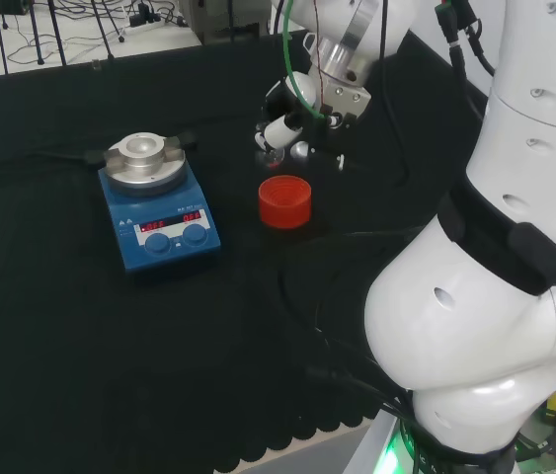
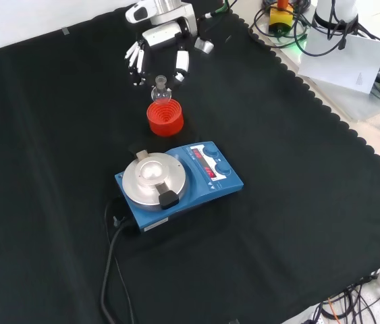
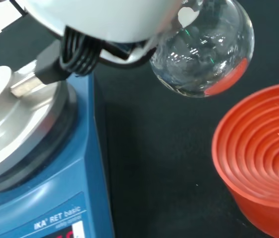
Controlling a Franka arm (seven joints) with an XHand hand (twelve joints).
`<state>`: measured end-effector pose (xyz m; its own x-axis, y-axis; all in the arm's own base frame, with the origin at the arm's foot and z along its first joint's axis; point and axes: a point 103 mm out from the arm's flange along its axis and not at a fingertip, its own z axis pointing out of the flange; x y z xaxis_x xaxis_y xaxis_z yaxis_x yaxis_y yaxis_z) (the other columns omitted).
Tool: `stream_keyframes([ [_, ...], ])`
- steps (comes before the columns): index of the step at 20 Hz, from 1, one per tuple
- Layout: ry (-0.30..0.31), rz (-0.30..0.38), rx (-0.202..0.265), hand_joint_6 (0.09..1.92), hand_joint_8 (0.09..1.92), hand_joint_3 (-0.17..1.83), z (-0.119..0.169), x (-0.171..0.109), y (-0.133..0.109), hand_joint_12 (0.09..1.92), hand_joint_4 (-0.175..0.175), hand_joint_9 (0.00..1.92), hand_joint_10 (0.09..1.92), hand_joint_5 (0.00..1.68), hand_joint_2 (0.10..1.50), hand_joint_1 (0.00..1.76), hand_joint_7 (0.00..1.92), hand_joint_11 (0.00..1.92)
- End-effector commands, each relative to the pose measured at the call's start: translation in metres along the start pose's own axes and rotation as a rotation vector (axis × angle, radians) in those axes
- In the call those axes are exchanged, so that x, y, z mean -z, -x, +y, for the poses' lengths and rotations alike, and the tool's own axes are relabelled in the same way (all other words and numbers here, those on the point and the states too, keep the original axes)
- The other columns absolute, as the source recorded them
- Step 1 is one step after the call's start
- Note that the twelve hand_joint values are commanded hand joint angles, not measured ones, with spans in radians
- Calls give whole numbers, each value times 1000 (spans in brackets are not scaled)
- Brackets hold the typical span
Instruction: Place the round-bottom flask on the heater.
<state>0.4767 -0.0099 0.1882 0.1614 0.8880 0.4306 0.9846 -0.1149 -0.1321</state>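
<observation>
1. Round-bottom flask [image 3: 203, 49] held by the neck in the hand [image 2: 156, 50], bulb hanging clear just above the red ribbed stand [image 2: 165, 117], lifted off it
2. Fingers [image 2: 136, 62] and thumb curled round the glass neck, in the front view; clear bulb seen close in the wrist view, seemingly empty
3. Long axis of flask upright, neck up into the palm
4. Heater [image 1: 159, 202] well apart to the left of the hand in the head view, nearer the camera in the front view; round metal plate [image 2: 154, 179] bare
5. Next move, likely: carry across leftward, lower bulb onto plate centre
6. Print on the heater front left unread; 2 red displays lit
</observation>
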Motion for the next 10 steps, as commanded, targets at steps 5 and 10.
stream_keyframes([
  [5,-8,-35,49,973,616,941,10,16,-36,1287,175,853,543,1187,551,1115,703,440],
  [10,-31,-62,88,972,614,940,26,18,-66,1285,175,850,541,1187,551,1115,701,444],
])
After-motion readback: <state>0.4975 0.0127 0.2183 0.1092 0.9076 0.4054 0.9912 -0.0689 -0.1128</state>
